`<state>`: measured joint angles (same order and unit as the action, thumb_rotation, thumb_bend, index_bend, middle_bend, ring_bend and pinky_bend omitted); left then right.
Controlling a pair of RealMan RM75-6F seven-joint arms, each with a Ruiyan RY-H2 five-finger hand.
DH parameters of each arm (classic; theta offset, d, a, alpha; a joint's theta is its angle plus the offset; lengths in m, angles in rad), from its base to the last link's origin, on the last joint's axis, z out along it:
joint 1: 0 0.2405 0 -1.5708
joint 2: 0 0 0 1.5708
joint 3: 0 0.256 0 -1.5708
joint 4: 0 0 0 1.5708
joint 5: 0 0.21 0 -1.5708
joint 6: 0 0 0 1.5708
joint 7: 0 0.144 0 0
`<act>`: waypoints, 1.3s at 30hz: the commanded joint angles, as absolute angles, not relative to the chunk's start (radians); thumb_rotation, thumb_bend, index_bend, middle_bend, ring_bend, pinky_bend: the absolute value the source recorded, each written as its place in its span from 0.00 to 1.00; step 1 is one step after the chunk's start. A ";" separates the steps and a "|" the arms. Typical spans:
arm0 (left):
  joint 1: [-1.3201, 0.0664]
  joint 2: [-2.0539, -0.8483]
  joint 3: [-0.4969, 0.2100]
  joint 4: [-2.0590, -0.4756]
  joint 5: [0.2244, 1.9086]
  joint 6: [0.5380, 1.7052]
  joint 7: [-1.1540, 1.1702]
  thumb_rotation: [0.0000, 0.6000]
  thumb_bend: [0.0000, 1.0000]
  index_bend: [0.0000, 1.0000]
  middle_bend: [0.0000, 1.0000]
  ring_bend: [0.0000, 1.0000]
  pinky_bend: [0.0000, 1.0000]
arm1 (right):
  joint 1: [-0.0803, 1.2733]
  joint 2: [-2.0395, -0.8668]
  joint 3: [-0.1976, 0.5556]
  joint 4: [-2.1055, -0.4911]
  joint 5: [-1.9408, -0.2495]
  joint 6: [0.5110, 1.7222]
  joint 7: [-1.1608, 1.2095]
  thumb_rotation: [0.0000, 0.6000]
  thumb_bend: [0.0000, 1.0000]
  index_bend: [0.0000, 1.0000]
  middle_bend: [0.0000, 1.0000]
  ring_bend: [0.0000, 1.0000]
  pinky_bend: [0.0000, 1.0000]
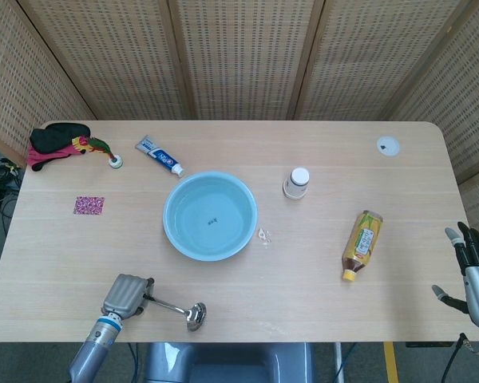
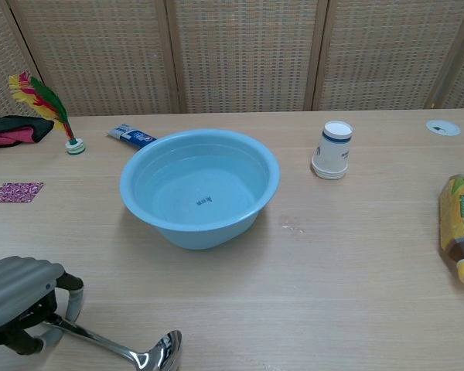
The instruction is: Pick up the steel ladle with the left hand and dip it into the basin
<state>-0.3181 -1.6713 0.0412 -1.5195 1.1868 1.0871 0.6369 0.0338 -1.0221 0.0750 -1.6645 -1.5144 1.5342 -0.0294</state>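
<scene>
— Looking across a wooden table [image 1: 319, 319] from above and from chest height, what is the left hand [image 1: 126, 296] doing?

— It sits at the near left edge, fingers curled around the handle end of a steel ladle [image 1: 176, 308]. From the chest camera, the hand [image 2: 19, 297] grips the handle, and the ladle [image 2: 131, 355] slants away to the right and nearer, its bowl close to the table's near edge. I cannot tell whether the bowl touches the table.

— Where is the basin?

— A light blue basin [image 1: 211, 215] stands around the middle of the table, farther away than the ladle and well apart from it. It seems to hold water.

— And the right hand?

— The right hand [image 1: 473, 269] is off the table's near right corner, fingers spread, holding nothing.

— Anything else?

— A yellow bottle [image 1: 362, 243] lies on its side to the right. A small white bottle [image 1: 297, 183] stands just right of the basin. A toothpaste tube [image 1: 160, 155] lies at the far left, near a feathered shuttlecock [image 1: 104, 152] and dark cloth [image 1: 54, 140].
</scene>
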 commanded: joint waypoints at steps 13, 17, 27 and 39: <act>-0.337 -1.566 0.033 -1.610 1.246 1.104 0.557 1.00 0.55 0.67 0.90 0.83 0.96 | 0.033 -1.021 0.075 -1.665 -1.515 1.536 -0.027 1.00 0.00 0.00 0.00 0.00 0.00; -0.343 -1.520 0.033 -1.653 1.267 1.110 0.545 1.00 0.55 0.69 0.90 0.83 0.96 | 0.033 -1.021 0.075 -1.666 -1.513 1.536 -0.027 1.00 0.00 0.00 0.00 0.00 0.00; -0.393 -1.381 -0.011 -1.840 1.271 1.109 0.590 1.00 0.55 0.70 0.90 0.83 0.96 | 0.035 -1.023 0.076 -1.665 -1.510 1.533 -0.031 1.00 0.00 0.00 0.00 0.00 0.00; -0.568 -1.251 -0.204 -2.069 0.992 1.111 0.838 1.00 0.55 0.73 0.90 0.83 0.96 | 0.038 -1.024 0.084 -1.661 -1.490 1.526 -0.028 1.00 0.00 0.00 0.00 0.00 0.00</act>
